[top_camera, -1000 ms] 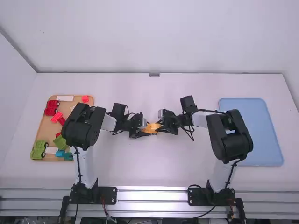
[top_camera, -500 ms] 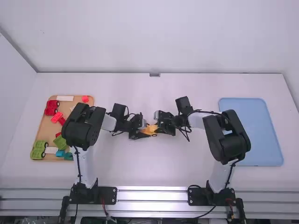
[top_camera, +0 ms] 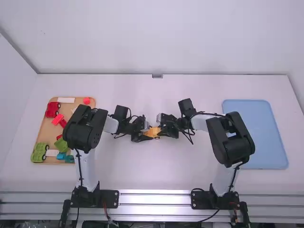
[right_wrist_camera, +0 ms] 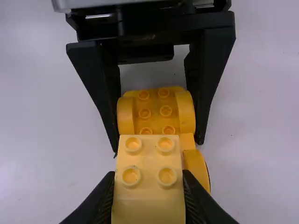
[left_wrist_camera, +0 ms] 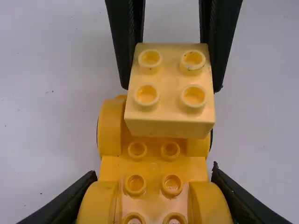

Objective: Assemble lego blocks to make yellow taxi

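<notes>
Near the table's middle, my left gripper (top_camera: 144, 135) and my right gripper (top_camera: 164, 129) face each other at the orange-yellow car base (top_camera: 153, 132). In the left wrist view my left gripper (left_wrist_camera: 153, 196) is shut on the car base (left_wrist_camera: 154, 163), its fingers on both sides. A pale yellow brick (left_wrist_camera: 170, 88) with studs up is held over the base's far end. In the right wrist view my right gripper (right_wrist_camera: 148, 198) is shut on that pale brick (right_wrist_camera: 148, 179), which overlaps the car base (right_wrist_camera: 156, 112). Whether brick and base touch, I cannot tell.
On the left, a wooden tray (top_camera: 42, 135) holds red, green, teal and white pieces, with the left arm partly over it. A blue tray (top_camera: 278, 142) lies on the right, partly under the right arm.
My right gripper has come down a little with the pale brick, mostly in the first half second. The left arm has stayed still.
</notes>
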Controlling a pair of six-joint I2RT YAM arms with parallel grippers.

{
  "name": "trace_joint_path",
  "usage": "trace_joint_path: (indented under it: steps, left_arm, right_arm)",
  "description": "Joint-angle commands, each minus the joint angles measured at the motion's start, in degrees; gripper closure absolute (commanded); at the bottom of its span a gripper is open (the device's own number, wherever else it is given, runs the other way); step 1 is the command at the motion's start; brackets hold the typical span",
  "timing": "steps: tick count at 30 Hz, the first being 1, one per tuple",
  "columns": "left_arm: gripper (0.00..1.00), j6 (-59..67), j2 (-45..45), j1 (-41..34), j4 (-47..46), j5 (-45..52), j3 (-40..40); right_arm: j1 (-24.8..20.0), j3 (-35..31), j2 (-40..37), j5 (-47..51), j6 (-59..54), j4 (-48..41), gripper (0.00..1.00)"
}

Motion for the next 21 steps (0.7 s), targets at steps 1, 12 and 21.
trace_joint_path:
  steps: [1,12,21]
  left_arm:
    - [0.56,0.24,1.18,-0.68,-0.61,0.63,0.59]
    - [0.56,0.24,1.18,-0.79,-1.68,0.63,0.59]
    - [0.56,0.22,1.18,-0.81,-1.68,0.66,0.59]
  right_arm:
    - [0.0,-0.11,0.26,0.11,-0.37,-0.09,0.95]
    - [2.78,-0.09,0.28,5.22,-0.28,0.61,0.98]
    - [2.01,-0.11,0.26,5.22,0.98,1.42,0.99]
